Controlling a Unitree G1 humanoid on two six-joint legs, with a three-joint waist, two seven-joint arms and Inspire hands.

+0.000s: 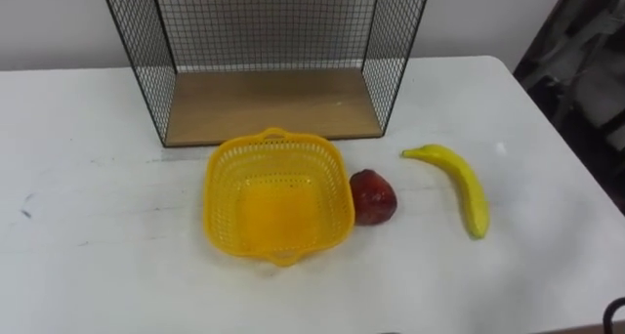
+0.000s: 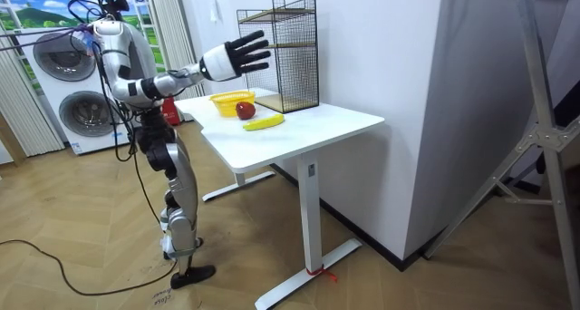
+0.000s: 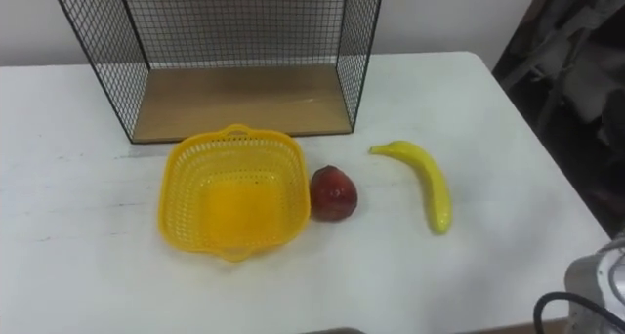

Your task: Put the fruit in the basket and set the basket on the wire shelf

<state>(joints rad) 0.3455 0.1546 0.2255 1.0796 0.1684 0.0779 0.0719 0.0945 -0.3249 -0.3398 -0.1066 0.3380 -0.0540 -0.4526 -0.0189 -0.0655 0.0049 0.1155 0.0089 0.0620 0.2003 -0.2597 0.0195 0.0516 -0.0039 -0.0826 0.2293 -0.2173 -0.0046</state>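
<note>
An empty yellow plastic basket [image 1: 220,183] sits on the white table, just in front of the wire shelf [image 1: 269,104] with its wooden floor. A dark red fruit [image 1: 373,197] lies against the basket's right side. Further right a banana [image 1: 464,185] lies on the table. In the room view I stand at the table's long front side, and my right hand [image 2: 237,56] is raised at about chest height over the table's near edge, open with its fingers spread and holding nothing.
The white table [image 1: 88,256] has bare surface to the left and in front of the basket. Its right edge [image 1: 576,148] runs close past the banana. Washing machines [image 2: 68,61] stand behind me in the room view.
</note>
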